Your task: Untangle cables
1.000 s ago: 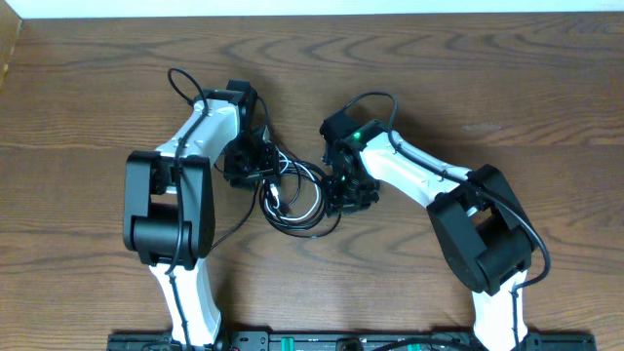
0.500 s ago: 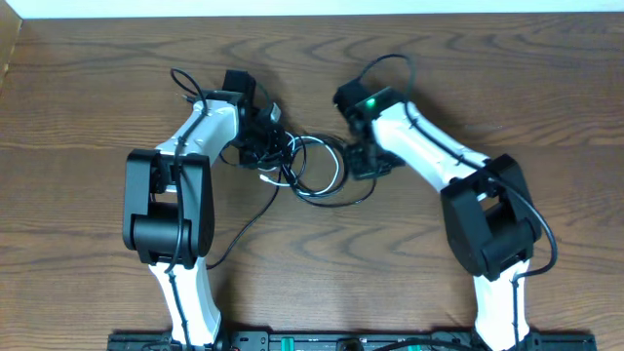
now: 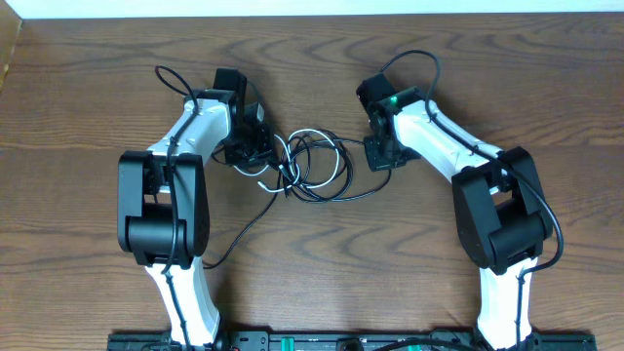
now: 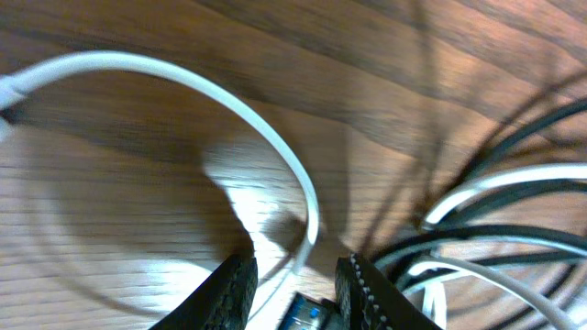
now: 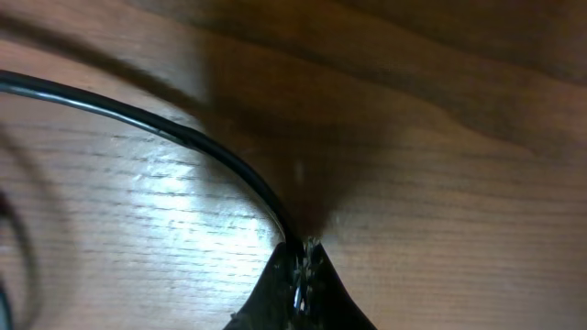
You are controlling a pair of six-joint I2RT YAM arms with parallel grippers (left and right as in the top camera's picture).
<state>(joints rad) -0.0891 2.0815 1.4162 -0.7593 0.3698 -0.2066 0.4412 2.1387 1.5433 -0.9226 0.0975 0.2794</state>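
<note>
The left gripper [image 4: 295, 275] has its two fingers a little way apart, not pressed together. Between them lies a black plug [image 4: 307, 316], and the thin white cable [image 4: 128, 59] slips down into the same gap. I cannot tell if the fingers squeeze either one. From the gap the white cable goes up and away from the fingers. Then it bends over in a big round arch to the left side of the wrist view and runs off the edge there. It arches a little above the brown wooden table [image 3: 97, 78]. To the right of the fingers, several black cables [image 4: 495, 234] and more white loops lie over each other, running mostly sideways.

The right gripper [image 5: 299, 270] is closed tight, and the black cable [image 5: 119, 114] is pinched right at its fingertips. From the tips this cable goes up a bit, then curves away to the left in one long smooth line, raised a little above the wood.

From above, the tangle [image 3: 314, 166] sits between the two grippers. It is longer from side to side than from front to back, reaching from one gripper to the other. One black tail [image 3: 239, 234] leaves the tangle near the left gripper and trails toward the robot's side of the table.
</note>
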